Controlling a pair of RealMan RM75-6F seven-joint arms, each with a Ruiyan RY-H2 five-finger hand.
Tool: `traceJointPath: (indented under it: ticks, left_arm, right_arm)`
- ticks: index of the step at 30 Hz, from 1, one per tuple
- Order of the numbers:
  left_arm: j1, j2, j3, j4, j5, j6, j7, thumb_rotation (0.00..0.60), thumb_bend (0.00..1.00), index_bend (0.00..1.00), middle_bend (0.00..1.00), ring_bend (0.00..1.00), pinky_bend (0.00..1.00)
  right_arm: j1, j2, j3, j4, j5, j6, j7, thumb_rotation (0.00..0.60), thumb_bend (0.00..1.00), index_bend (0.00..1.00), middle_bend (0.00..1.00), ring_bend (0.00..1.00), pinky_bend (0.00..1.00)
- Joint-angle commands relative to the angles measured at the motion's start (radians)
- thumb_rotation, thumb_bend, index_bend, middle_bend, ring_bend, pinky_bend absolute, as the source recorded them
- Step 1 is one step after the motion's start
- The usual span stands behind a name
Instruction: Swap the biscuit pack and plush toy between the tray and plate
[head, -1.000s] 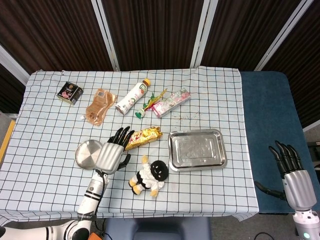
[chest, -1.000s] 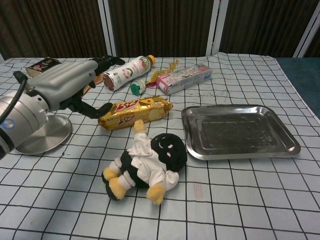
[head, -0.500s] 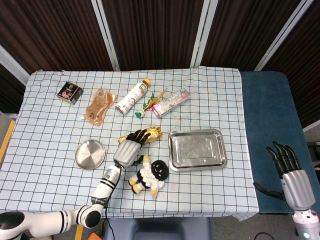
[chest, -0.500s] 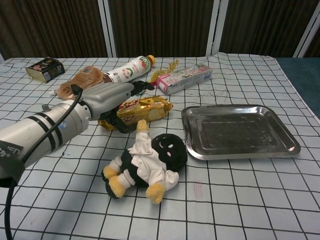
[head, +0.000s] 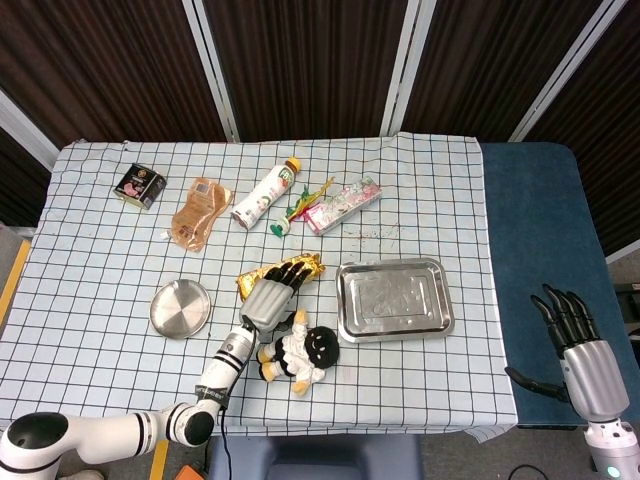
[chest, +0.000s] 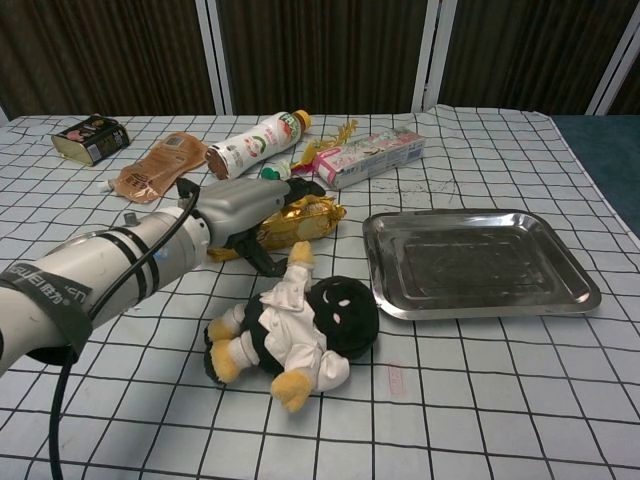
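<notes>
Head view: left robot hand (head: 270, 296) is lying over the gold foil biscuit pack (head: 300, 266), not yet clasping it.
Pack's long axis is running 8-to-2 o'clock on the desk, between round steel plate (head: 180, 308) and rectangular steel tray (head: 394, 299); the black-and-white plush toy (head: 298, 352) is lying at 5 o'clock; the right robot hand (head: 577, 340) is hanging released, well apart.

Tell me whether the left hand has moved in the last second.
Yes. The left hand has shifted right, away from the round plate toward the tray, and now lies over the biscuit pack.

Bright even overhead light, soft shadows, sharp; tray (chest: 480, 300) w/ mild glare.
</notes>
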Motion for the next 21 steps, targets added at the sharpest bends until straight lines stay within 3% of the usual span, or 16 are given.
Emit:
traceJointPath:
  ticks: [1, 9, 21]
  left_arm:
    - [-0.028, -0.051, -0.012, 0.095, -0.006, -0.004, -0.029, 0.6, 0.39, 0.0, 0.0, 0.0, 0.15]
    - [-0.053, -0.132, -0.024, 0.255, 0.057, 0.03, -0.147, 0.6, 0.39, 0.0, 0.07, 0.07, 0.15]
    - [-0.061, -0.159, -0.013, 0.324, 0.062, 0.034, -0.155, 0.6, 0.4, 0.03, 0.11, 0.13, 0.18]
  right_arm:
    - [0.001, 0.001, -0.002, 0.001, -0.002, -0.003, 0.0, 0.6, 0.05, 0.0, 0.0, 0.0, 0.0]
    - [0.004, 0.004, -0.004, -0.002, 0.0, -0.011, 0.008, 0.6, 0.05, 0.0, 0.0, 0.0, 0.0]
    - [0.004, 0.005, -0.007, -0.003, -0.002, -0.012, 0.006, 0.6, 0.05, 0.0, 0.0, 0.0, 0.0]
